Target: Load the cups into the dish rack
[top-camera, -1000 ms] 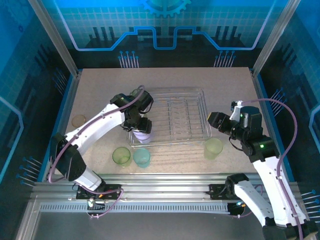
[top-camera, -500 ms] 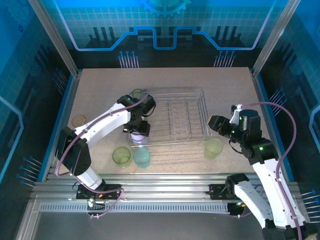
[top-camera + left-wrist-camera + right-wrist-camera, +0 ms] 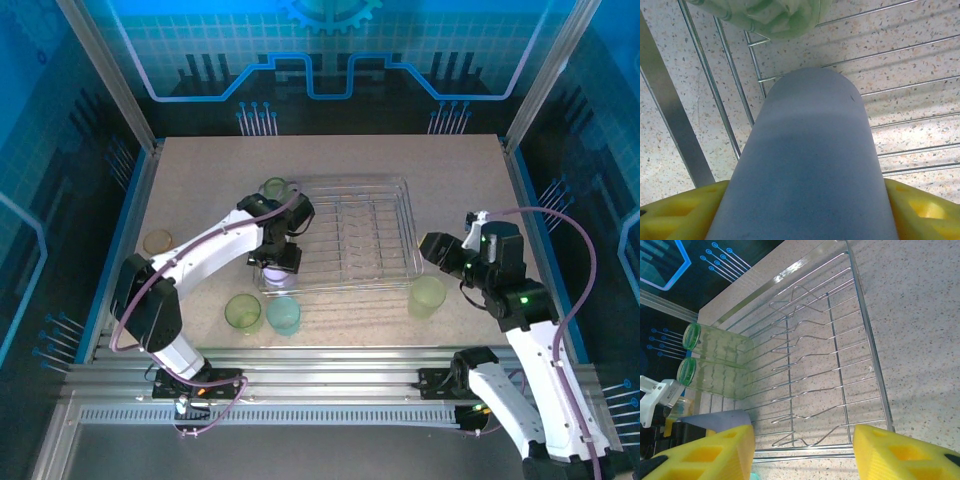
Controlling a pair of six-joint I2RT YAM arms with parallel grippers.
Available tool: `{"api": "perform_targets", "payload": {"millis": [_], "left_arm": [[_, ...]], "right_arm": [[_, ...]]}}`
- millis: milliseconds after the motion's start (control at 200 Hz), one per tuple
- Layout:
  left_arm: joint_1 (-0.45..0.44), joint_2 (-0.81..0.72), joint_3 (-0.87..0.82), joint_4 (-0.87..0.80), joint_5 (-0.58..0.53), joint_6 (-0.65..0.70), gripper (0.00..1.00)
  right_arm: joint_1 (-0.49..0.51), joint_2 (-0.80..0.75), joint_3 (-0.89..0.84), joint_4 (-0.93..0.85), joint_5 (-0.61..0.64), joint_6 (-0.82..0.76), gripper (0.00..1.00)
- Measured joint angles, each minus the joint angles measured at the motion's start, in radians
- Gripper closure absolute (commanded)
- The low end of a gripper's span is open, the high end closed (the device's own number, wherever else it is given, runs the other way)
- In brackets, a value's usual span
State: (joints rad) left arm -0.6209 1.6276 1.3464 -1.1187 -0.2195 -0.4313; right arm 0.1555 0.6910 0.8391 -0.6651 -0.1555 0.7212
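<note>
Up front, by the arm bases, three cups stand loose on the table (image 3: pixel 400 160). The left yellow-green cup (image 3: pixel 243 312) and the teal cup (image 3: pixel 283 315) are just beside each other. The right yellow-green cup (image 3: pixel 427 297) sits well apart from them, just outside the near-right corner of the dish rack (image 3: pixel 365 235). A tan cup (image 3: pixel 157 241) stands alone near the table's left edge.

Next back, the left gripper (image 3: pixel 278 262) is clamped on the lavender cup (image 3: pixel 805 165) over the rack's near-left corner. Its yellow fingers (image 3: pixel 670 215) press both sides of the cup, with rack wires underneath. Can't tell if the cup touches the wires.

The right gripper (image 3: pixel 430 246) hangs just beside the rack's right rim. Its fingers (image 3: pixel 710 450) are partly open with nothing between them.

Farthest back, in the rack's far-left corner, the nearer green cup (image 3: pixel 710 377) and the farther green cup (image 3: pixel 715 347) stand on end, side by side.
</note>
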Motion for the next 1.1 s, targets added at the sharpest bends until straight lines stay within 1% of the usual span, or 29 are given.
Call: {"api": "perform_targets", "payload": {"millis": [645,896,1101], "left_arm": [[-0.001,-0.016,-0.020,0.030,0.001,-0.015,0.51],[0.006,-0.013,-0.020,0.046,0.011,-0.015,0.43],[0.022,-0.011,-0.020,0.057,0.019,-0.014,0.43]], "right_arm": [[0.000,-0.031,-0.023,-0.001,0.015,0.000,0.47],[0.000,-0.031,-0.024,-0.001,0.015,-0.001,0.47],[-0.002,-0.025,-0.024,-0.001,0.013,0.000,0.47]]}}
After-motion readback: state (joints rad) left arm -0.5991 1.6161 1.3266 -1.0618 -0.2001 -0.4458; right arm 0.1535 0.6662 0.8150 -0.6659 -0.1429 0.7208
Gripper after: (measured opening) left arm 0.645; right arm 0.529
